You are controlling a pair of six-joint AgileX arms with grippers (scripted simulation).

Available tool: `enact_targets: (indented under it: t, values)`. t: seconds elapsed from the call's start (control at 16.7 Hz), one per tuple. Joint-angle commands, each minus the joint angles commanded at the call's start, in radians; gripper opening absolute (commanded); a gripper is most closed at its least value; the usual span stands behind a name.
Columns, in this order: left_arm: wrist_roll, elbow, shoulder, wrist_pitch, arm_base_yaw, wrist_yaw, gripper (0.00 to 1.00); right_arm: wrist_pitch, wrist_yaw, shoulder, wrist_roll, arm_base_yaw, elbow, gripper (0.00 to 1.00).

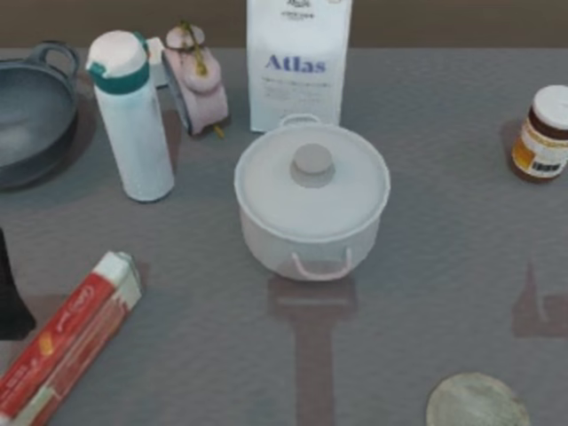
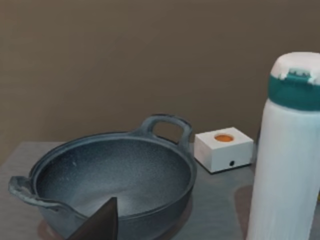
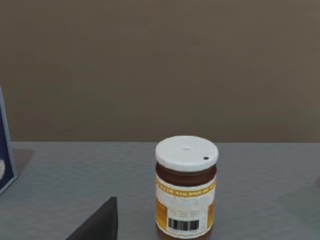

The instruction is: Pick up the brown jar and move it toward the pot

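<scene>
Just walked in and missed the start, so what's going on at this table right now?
Nothing is being held yet. The brown jar stands upright by itself at the table's right edge, well apart from the pot, which sits lidded near the middle. The right wrist camera looks straight at the jar from close by, so the right arm seems lined up for it, though its gripper is not touching it. The left arm sits at the left side, its camera facing the dark grey pan and the white bottle.

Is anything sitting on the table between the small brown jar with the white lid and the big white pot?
No. In the top view, only bare grey tabletop separates the small brown jar from the large white lidded pot.
</scene>
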Motion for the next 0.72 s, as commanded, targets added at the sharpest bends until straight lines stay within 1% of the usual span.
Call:
enact_targets:
  t: [0.18, 0.36, 0.54, 0.72]
  values:
    - [0.0, 0.0, 0.0, 0.0, 0.0, 0.0, 1.0, -0.006, 0.0, 0.009, -0.001, -0.001, 0.009, 1.0]
    - [0.0, 0.0, 0.0, 0.0, 0.0, 0.0, 1.0, -0.064, 0.004, 0.095, -0.015, -0.007, 0.093, 1.0]
    - [0.0, 0.0, 0.0, 0.0, 0.0, 0.0, 1.0, -0.18, 0.008, 0.265, -0.046, -0.017, 0.25, 1.0]
    - [0.0, 0.0, 0.0, 0.0, 0.0, 0.0, 1.0, -0.339, 0.012, 0.503, -0.095, -0.028, 0.459, 1.0]
